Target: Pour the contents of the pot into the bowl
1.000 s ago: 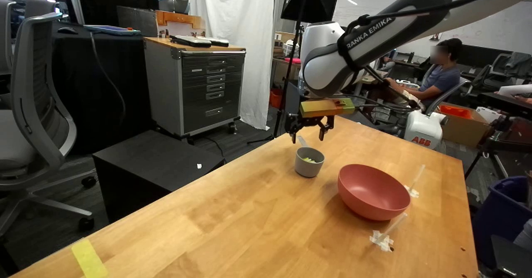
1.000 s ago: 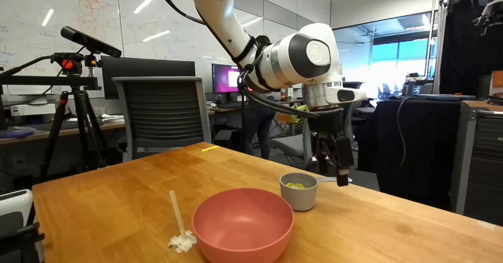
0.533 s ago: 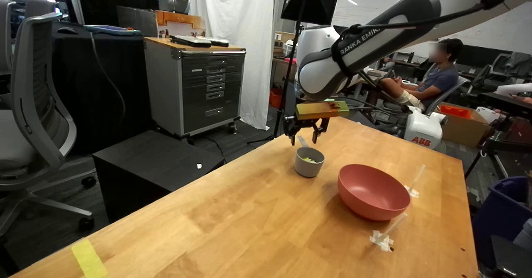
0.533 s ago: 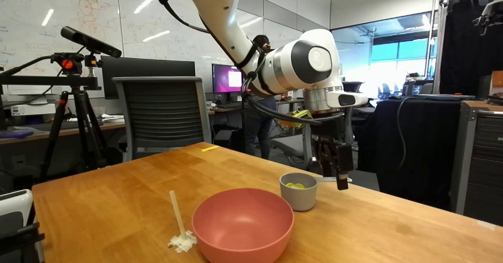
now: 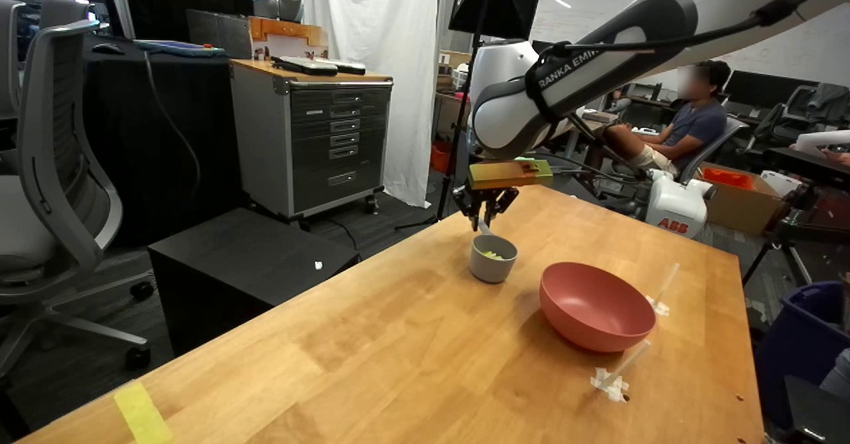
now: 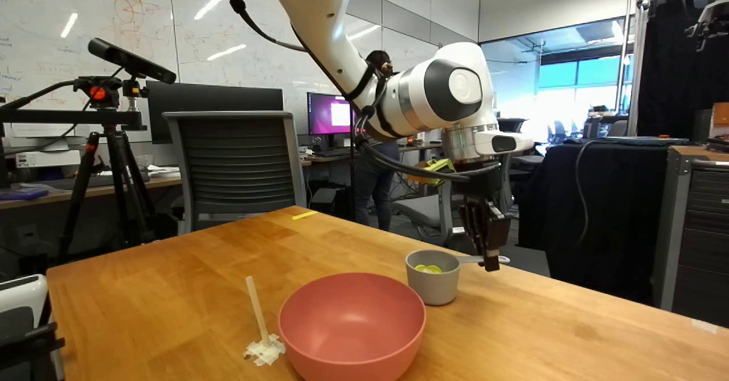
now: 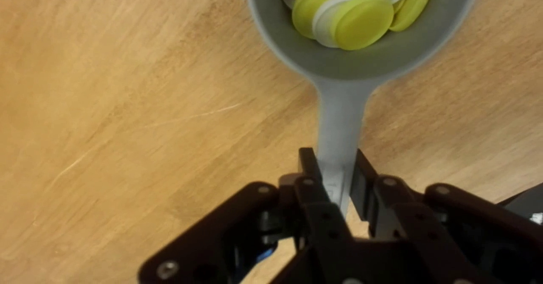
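The grey pot (image 5: 491, 270) stands upright on the table. Yellow and white discs (image 7: 363, 23), the contents, lie inside it. In the wrist view its flat handle (image 7: 340, 114) runs down between my black fingers, and my gripper (image 7: 334, 158) is shut on the handle near its end. Both exterior views show the gripper (image 6: 491, 262) low at the handle, pointing down. The wide salmon-red bowl (image 6: 353, 324) sits apart from the pot, with nothing visible in it. The wrist view does not include the bowl.
Two thin pale sticks are taped upright to the wooden table (image 5: 372, 358) beside the bowl; the nearer stick (image 5: 627, 362) and farther stick (image 5: 666, 283) flank it. A black box (image 5: 246, 258) stands past the table edge by the pot.
The gripper has come lower and shifted a little toward the handle, and its jaws have gone from wide apart to shut on it. The pot has moved barely, if at all.
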`<state>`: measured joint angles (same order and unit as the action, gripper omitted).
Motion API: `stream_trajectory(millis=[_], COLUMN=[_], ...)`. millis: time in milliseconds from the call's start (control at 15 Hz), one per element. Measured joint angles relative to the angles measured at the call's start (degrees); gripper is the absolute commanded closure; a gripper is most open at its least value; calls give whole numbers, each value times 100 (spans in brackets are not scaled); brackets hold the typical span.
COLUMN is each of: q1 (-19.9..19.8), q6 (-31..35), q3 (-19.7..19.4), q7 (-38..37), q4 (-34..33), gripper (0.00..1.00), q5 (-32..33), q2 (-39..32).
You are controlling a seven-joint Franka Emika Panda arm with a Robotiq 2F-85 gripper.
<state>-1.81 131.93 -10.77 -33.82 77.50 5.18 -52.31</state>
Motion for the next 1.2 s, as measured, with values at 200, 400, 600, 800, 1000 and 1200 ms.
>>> stream_trajectory(millis=[200, 400, 600, 800, 1000, 1200], q1=[0, 0, 0, 0, 0, 0], q6=[0, 0, 0, -4, -12, -22], q3=[0, -1, -13, -53, -104, -138], q7=[0, 0, 0, 0, 12, 68], q4=[-9, -9, -11, -12, -8, 33], gripper=[89, 89, 90, 90, 91, 91], q5=[-5, -6, -6, -6, -4, -1], q2=[0, -1, 3, 49, 171, 324])
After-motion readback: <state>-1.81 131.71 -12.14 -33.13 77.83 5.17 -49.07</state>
